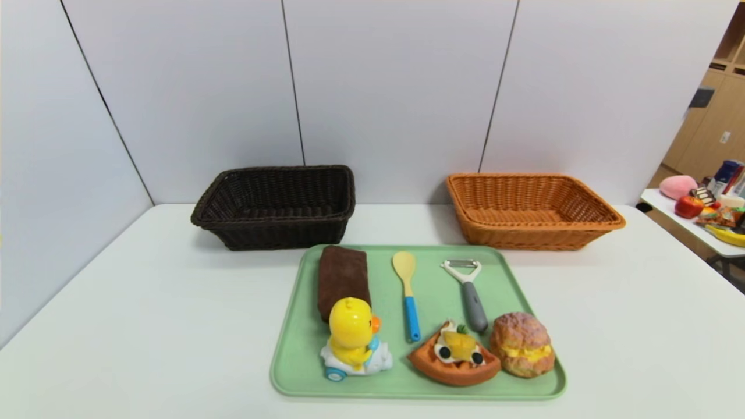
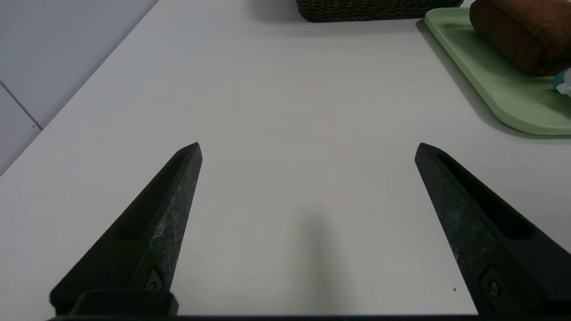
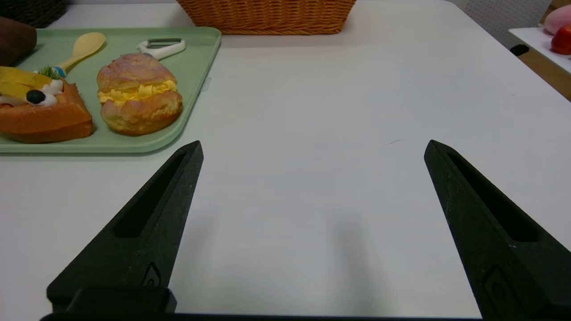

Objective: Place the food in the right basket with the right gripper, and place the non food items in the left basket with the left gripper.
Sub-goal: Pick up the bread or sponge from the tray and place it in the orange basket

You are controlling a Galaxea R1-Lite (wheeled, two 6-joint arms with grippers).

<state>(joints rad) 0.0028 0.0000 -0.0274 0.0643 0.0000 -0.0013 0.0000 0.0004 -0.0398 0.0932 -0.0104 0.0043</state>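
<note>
Food on green tray point(image 1: 291, 372) in head view: waffle wedge point(image 1: 455, 355) and bun point(image 1: 522, 344) at near right corner, touching. Behind them brown towel point(image 1: 342, 279), spoon point(image 1: 407, 299), peeler point(image 1: 469, 291); duck toy left of waffle wedge. Dark left basket point(image 1: 276, 205) and orange right basket point(image 1: 531, 210) at far side of white table point(image 1: 145, 326).

Left wrist view: left gripper point(image 2: 308, 149) over bare table, jaws wide, holding nothing; towel on tray edge beyond.

Right wrist view: right gripper point(image 3: 313, 147) over table beside tray, jaws wide, holding nothing; bun and waffle wedge near one fingertip point(image 3: 194, 154).
</note>
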